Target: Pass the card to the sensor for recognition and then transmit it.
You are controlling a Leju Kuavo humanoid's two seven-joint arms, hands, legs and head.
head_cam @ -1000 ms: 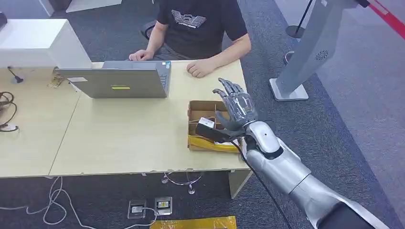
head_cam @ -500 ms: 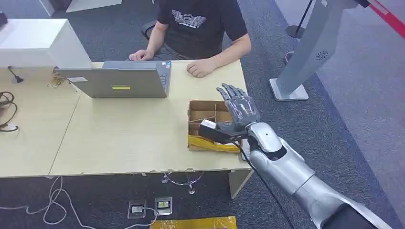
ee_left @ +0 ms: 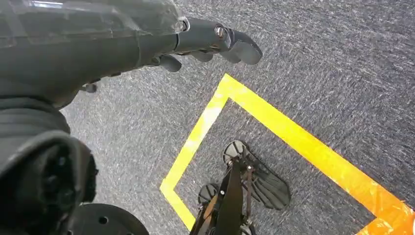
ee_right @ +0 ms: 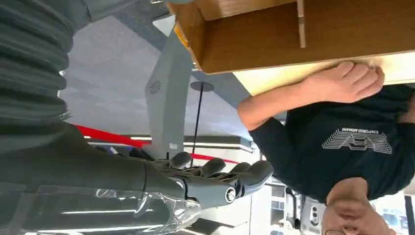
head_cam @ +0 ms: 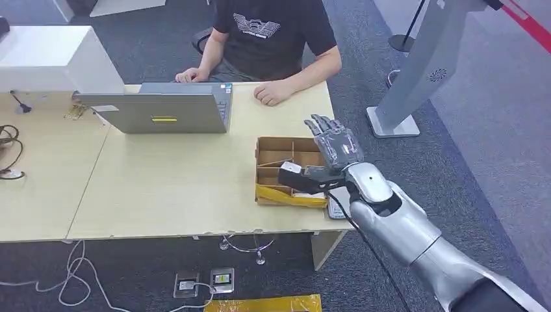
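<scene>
My right hand [head_cam: 333, 144] hovers over the right edge of a divided cardboard box [head_cam: 273, 140] on the table, fingers stretched out and apart, holding nothing. In the right wrist view the same hand [ee_right: 215, 182] is bare, with the box [ee_right: 293, 44] beyond it. A pale flat thing [head_cam: 337, 208] lies at the table's edge under my forearm; I cannot tell whether it is the card. A grey slanted post with a round grille [head_cam: 429, 71] stands on the floor to the right. My left hand [ee_left: 210, 41] hangs over the carpet with nothing in it.
A person sits across the table, one hand [head_cam: 273, 95] resting near the box. A grey laptop [head_cam: 156, 114] stands mid-table, a white unit [head_cam: 52, 58] and cables [head_cam: 10, 153] at the left. Yellow tape [ee_left: 293, 132] marks the floor.
My right hand has drifted to the right and a little toward me, from above the box's middle to its right edge. The person and the laptop have stayed put.
</scene>
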